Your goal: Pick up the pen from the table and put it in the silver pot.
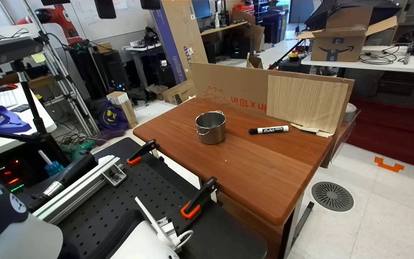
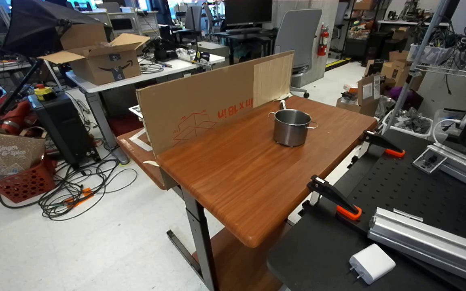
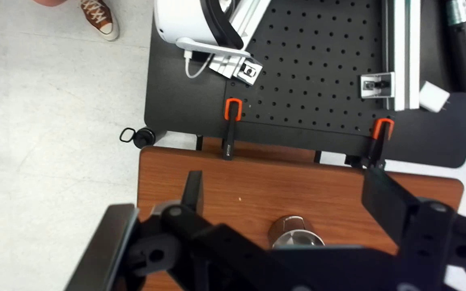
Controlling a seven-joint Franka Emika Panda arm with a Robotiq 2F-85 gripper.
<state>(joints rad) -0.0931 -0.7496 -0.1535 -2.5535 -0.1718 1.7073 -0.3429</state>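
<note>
Jaws are nearest, filling the bottom of the wrist view, spread wide apart, nothing clamped; desk (image 3: 257, 182) shows in the gap, apparently well below. Pen (image 1: 270, 130) lies flat on the desk, black cap toward the pot (image 1: 212, 130), white end near the cardboard (image 1: 237, 82). Can't find it in the wrist view; in an exterior view the pen (image 2: 283, 105) is mostly hidden behind the pot.

Step in hand looks like the reach for the pen. Line up over mid-barrel, turn the jaws to close across its width, come straight down clear of pot and cardboard. Stop short of pressing the desk, squeeze gently, lift straight. At the pot, tip one end down: laid flat, it may bridge the rim.

Pen looks like smooth round plastic, white with black print, could roll if nudged. Pot is shiny grey metal, straight-sided cylinder, thin wire handles, darker inside; probably light, so don't bump it. Desk top is smooth reddish-brown with visible grain and rounded corners. Cardboard is matte brown with red print, a pale wood-look sheet (image 1: 306, 102) over one end
</note>
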